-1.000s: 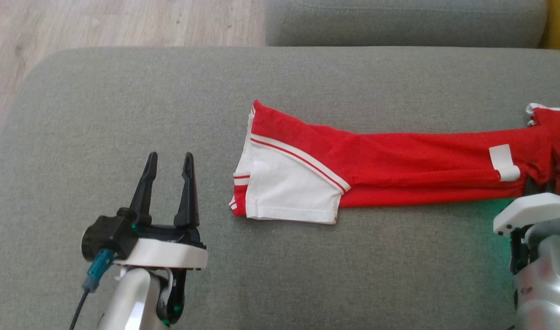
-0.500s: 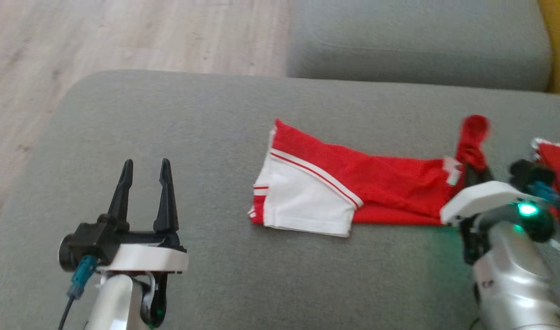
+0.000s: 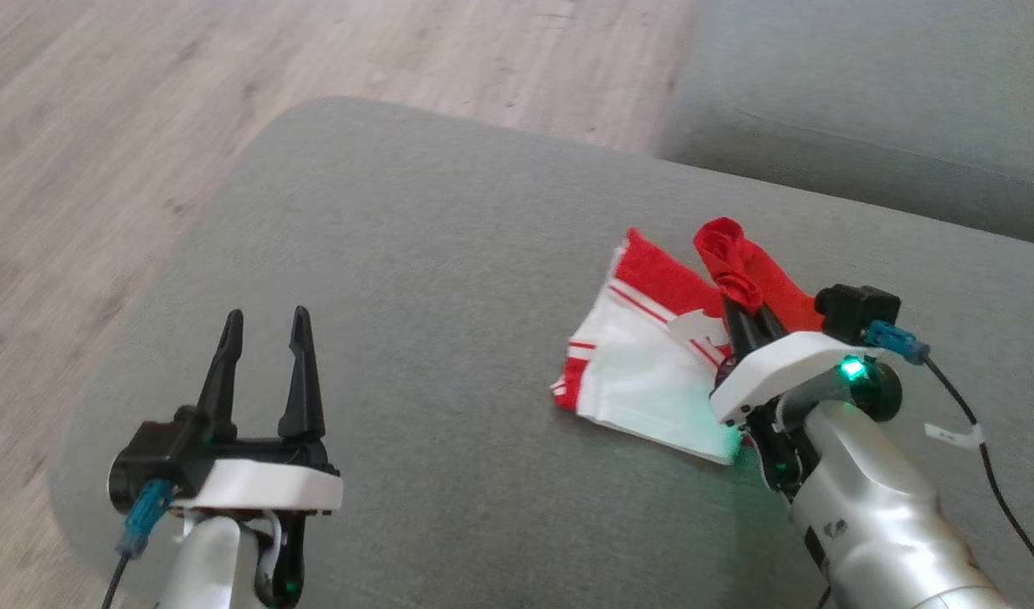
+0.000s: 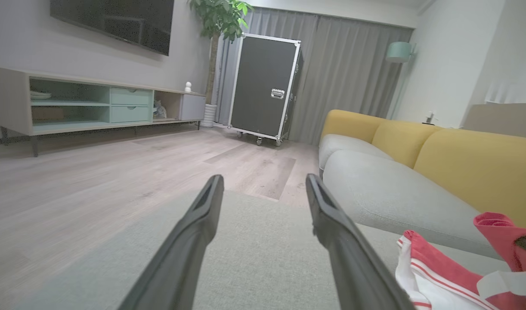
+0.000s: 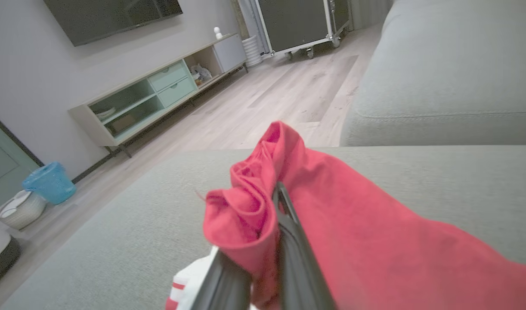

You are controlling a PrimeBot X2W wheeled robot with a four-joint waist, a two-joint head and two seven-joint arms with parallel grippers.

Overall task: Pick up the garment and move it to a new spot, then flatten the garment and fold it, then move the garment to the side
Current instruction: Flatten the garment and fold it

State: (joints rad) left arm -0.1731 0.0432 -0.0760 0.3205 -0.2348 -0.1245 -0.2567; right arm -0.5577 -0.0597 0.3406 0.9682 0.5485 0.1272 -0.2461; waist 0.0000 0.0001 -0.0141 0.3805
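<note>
In the head view, the right tool is sitting at the centre right of the frame. It is clenched on a bunched red end of the garment, and that end is sticking up past its fingertips. The rest of the garment, red with a white panel and stripes, is lying on the grey cushion just left of that tool. One white corner is reaching under the tool's white housing.

The left tool is showing at the lower left, released. Its two fingers are standing apart with nothing between them, well apart from the garment.

In the right wrist view, red cloth is draping over both dark fingers at the lower middle of the frame. In the left wrist view, the garment is lying in the lower right corner, beside the spread fingers.

A wooden floor is filling the upper left of the head view.
</note>
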